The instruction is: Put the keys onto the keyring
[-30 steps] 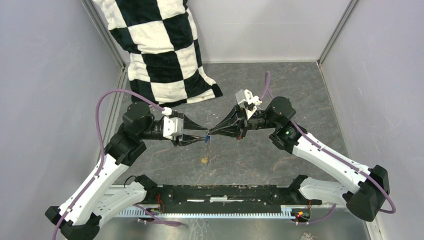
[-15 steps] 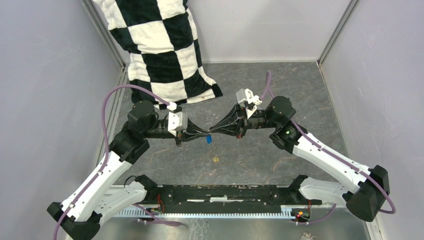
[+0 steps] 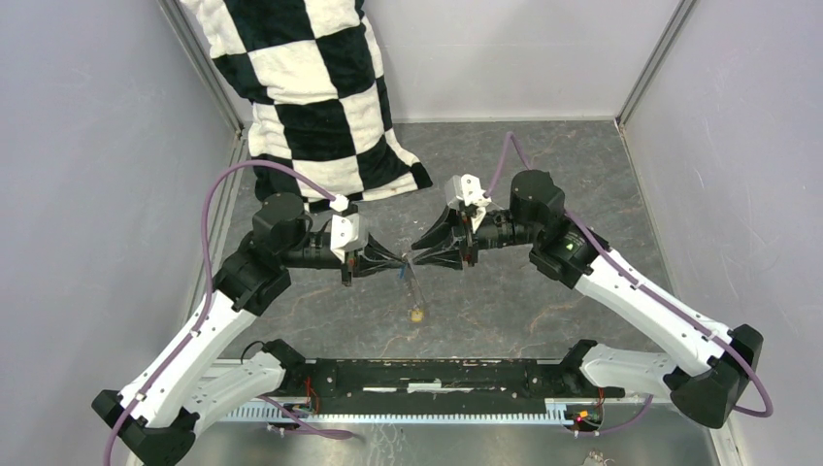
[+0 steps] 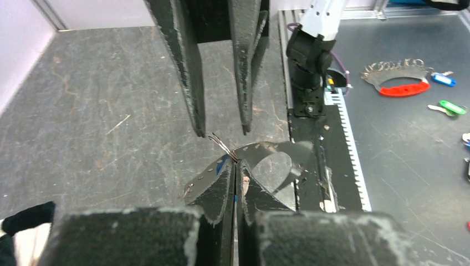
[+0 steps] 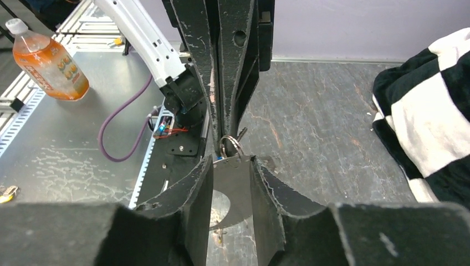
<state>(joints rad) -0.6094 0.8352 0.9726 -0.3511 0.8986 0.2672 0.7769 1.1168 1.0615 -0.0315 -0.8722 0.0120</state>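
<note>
Pale lilac walls (image 3: 87, 146) enclose a mottled grey floor (image 3: 543, 155), checkered cloth (image 3: 301, 87) draped back-left.

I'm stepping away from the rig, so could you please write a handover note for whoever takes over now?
Left tool: shut, apparently on the blue key.
Right tool: open, tips beside the keyring wire.
Yellow-gold key: seems to dangle from the keyring below both tools.
Done: yellow-gold key probably threaded. Left: thread the blue key, hard to confirm at this size.
</note>
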